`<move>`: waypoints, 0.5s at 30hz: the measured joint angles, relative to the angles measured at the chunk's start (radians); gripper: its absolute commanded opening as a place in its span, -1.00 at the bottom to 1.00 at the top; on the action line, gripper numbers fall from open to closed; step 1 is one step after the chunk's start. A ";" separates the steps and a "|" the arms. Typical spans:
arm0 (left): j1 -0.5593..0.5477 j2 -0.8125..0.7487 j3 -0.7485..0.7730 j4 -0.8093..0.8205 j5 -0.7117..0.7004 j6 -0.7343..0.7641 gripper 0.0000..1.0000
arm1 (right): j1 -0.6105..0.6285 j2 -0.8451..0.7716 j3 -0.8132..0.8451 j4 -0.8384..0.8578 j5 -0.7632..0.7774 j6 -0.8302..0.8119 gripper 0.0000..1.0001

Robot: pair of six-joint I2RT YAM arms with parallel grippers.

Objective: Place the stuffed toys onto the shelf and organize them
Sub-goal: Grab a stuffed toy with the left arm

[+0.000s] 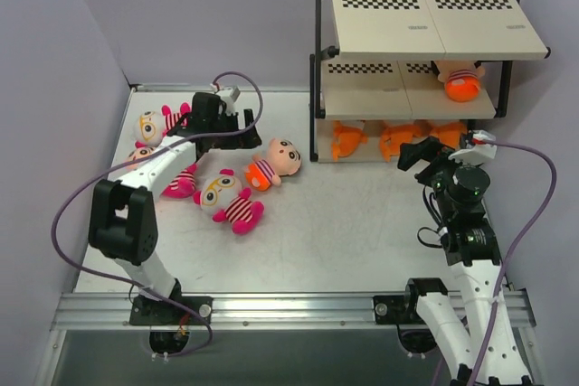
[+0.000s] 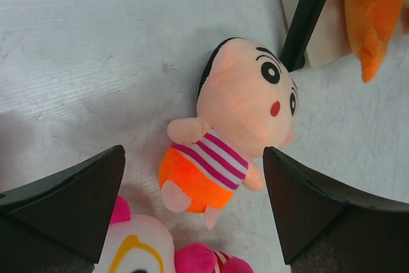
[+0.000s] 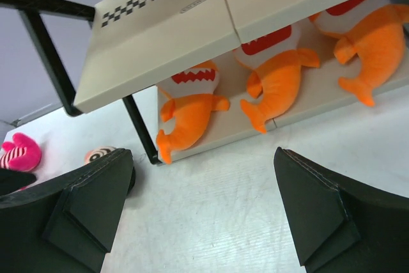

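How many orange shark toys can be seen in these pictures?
3. All lie side by side on the bottom tier of the shelf: left shark, middle shark, right shark. They are partly covered from above; no others show.

Left arm (image 1: 149, 174) stretched forward, its fingers (image 2: 64, 206) spread wide — right arm (image 1: 470, 241) extended, fingers (image 3: 319, 212) parted.

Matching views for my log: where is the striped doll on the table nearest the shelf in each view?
Top external: striped doll, centre, left of shelf.
Left wrist: centre of frame.
Right wrist: head sliver, lower left.
Shared landmark: shelf's black front-left post.
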 measured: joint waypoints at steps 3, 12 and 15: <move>0.005 0.122 0.084 -0.038 0.041 0.030 1.00 | 0.018 -0.042 -0.007 -0.007 -0.015 -0.024 0.96; 0.003 0.314 0.179 -0.113 0.137 0.081 0.80 | 0.046 -0.078 -0.018 -0.006 -0.047 -0.061 0.96; -0.006 0.340 0.179 -0.117 0.154 0.080 0.75 | 0.052 -0.076 -0.030 -0.006 -0.056 -0.066 0.95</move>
